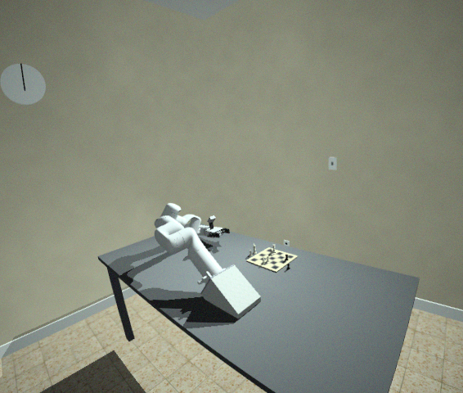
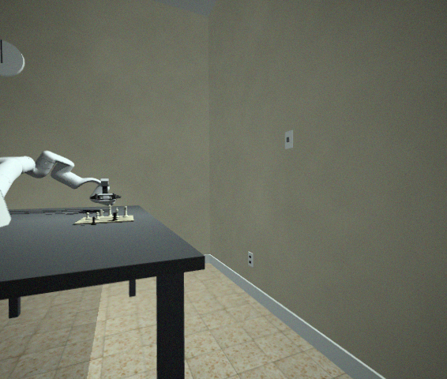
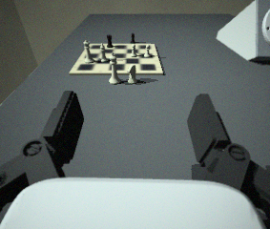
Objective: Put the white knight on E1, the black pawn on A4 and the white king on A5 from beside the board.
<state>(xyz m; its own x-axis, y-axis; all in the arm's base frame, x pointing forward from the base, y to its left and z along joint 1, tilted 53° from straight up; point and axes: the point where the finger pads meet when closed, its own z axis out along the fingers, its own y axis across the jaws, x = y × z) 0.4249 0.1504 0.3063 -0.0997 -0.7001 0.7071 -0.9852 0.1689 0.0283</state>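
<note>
The white king [image 3: 114, 74] [image 1: 253, 249] and the white knight [image 3: 132, 75] [image 1: 249, 255] stand upright on the table at the near edge of the chessboard [image 3: 79, 72] [image 1: 262, 265] [image 2: 83, 223] in the wrist view, the king left of the knight. The black pawn [image 3: 133, 37] [image 1: 288, 267] [image 2: 93, 220] stands beyond the opposite edge. My gripper [image 3: 135, 106] [image 1: 220, 232] [image 2: 106, 197] is open and empty, held above the table and short of the king and knight. Whether the board's border has letters or digits can't be made out.
On the board stand a tall white piece [image 3: 87, 52], a shorter white piece [image 3: 102, 53], two small white pieces towards the right and a black piece [image 3: 109, 41] [image 1: 285, 258]. A large white wedge-shaped block [image 1: 234, 291] stands on the table by the arm's base.
</note>
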